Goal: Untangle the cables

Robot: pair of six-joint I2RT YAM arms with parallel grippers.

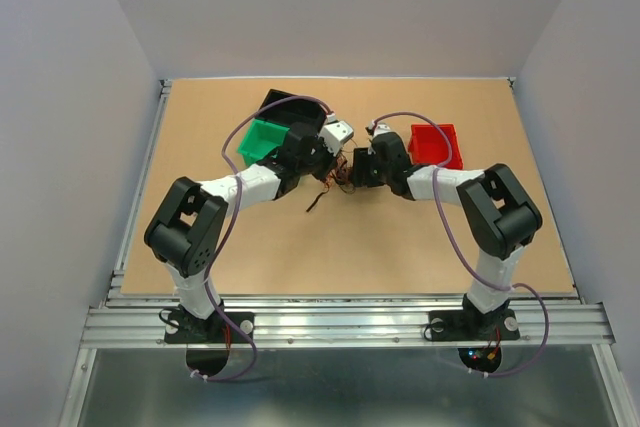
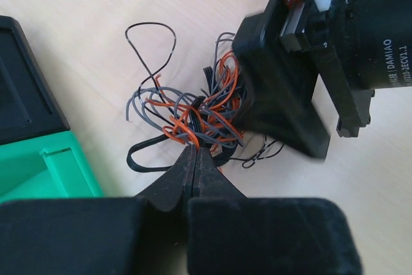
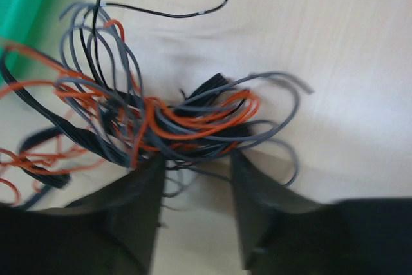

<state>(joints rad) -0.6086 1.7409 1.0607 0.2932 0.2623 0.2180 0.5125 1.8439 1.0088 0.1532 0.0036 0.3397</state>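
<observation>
The cables (image 1: 337,180) are a tangle of thin black, grey and orange wires on the table between my two grippers. In the left wrist view the cables (image 2: 193,111) lie right at my fingertips. My left gripper (image 2: 195,150) is shut, its tips pinching strands at the near edge of the tangle. It shows in the top view (image 1: 322,155) too. My right gripper (image 3: 196,167) is open, its fingers straddling the near side of the cables (image 3: 167,117). In the left wrist view its black body (image 2: 283,94) sits on the tangle's right side and hides part of it.
A green bin (image 1: 262,139) and a black bin (image 1: 285,102) stand just behind and left of the tangle. A red bin (image 1: 436,144) stands to the right. The green bin (image 2: 45,165) and black bin (image 2: 19,88) are close to my left gripper.
</observation>
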